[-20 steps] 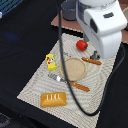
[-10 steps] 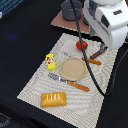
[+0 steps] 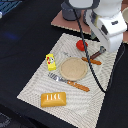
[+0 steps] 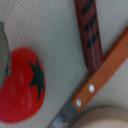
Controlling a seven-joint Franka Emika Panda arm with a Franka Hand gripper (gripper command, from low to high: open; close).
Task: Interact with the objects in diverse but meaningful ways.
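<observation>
Red tomato (image 4: 22, 85) just beside the hand (image 3: 98, 52), sausage (image 4: 90, 31) alongside, hand's opening impossible to tell

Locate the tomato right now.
In the exterior view the tomato sits on the placemat just beyond the tan plate, toward the view's right, near the sausage; the wrist view shows it beside the orange-handled knife.

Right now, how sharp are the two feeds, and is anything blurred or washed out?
Exterior view: soft and low in detail, the white arm nearly blown out, though the bread loaf and yellow block read fine. Wrist view: very close and blurry, the tomato, sausage and knife handle smeared at the edges.
</observation>
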